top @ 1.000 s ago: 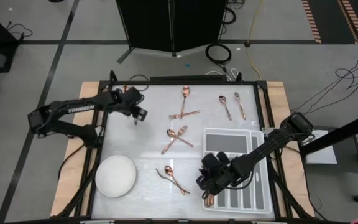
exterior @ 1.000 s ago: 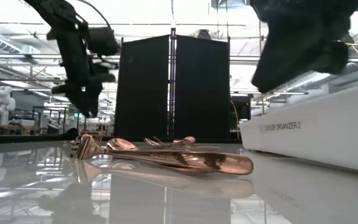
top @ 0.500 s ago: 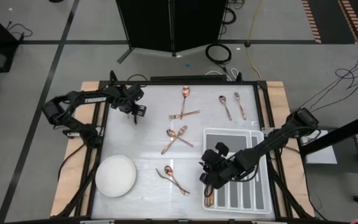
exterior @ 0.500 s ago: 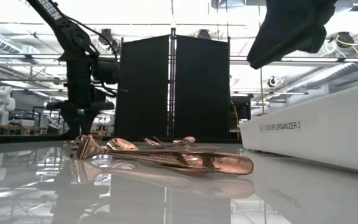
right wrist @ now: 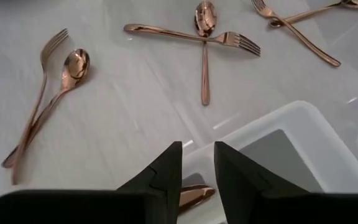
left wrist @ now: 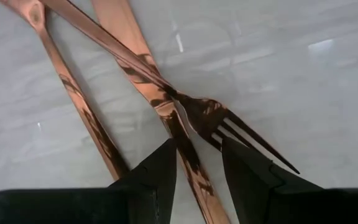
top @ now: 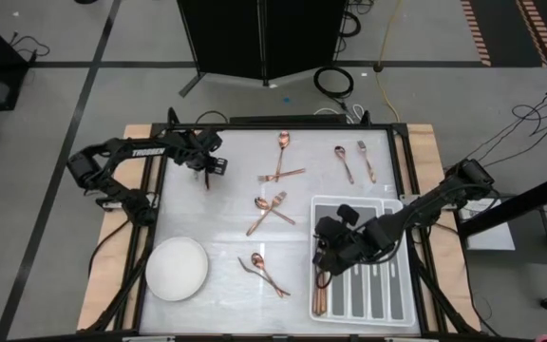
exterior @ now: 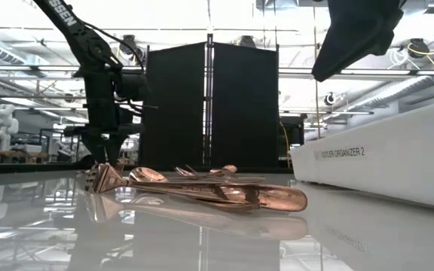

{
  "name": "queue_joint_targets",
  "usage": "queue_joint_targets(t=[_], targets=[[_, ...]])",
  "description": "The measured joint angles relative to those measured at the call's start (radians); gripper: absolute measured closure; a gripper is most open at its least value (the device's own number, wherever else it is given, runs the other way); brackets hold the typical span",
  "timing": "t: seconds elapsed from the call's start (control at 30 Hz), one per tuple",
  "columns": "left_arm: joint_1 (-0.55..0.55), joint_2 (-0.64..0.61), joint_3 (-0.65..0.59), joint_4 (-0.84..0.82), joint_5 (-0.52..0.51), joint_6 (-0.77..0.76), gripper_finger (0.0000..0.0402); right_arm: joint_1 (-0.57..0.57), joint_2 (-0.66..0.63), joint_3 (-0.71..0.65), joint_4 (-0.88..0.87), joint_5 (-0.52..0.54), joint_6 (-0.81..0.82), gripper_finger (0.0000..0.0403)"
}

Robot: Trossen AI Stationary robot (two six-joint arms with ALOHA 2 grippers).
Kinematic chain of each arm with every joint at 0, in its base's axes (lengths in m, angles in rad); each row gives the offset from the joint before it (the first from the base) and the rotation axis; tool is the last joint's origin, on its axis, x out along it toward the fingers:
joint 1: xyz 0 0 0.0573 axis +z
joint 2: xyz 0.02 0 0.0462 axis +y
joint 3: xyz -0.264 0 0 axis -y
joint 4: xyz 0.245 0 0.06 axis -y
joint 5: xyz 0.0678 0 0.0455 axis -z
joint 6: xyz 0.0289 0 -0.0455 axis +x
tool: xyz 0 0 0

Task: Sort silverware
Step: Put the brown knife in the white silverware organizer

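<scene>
Eight copper pieces lie loose on the white counter (top: 226,218), in four pairs. A spoon (top: 281,142) crosses a fork (top: 283,175) at the far middle, a second pair (top: 355,162) lies far right, a crossed pair (top: 270,211) sits mid-counter, and a pair (top: 264,272) lies near.

There is one white bowl (top: 177,269) at the near left and one grey divided tray (top: 397,309) at the near right. Bare counter lies between the bowl and the pairs.

The left tool (left wrist: 197,144) is at the far left edge, its jaws narrowly apart over a handle (left wrist: 188,158). Whether they touch it is unclear. Its wrist view alone shows three crossed pieces there.

The right tool (right wrist: 197,149) hovers over the tray's left slot, narrowly apart and holding nothing, with a copper piece (right wrist: 191,196) lying in the slot below.
</scene>
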Motion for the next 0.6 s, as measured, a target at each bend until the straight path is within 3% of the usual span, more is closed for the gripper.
queue_joint_targets(t=[0.6], targets=[[0.006, 0.007, 0.000, -0.004, -0.026, -0.003, 0.0272, -0.013, 0.000, 0.000, -0.003, 0.000, -0.003, 0.0316]])
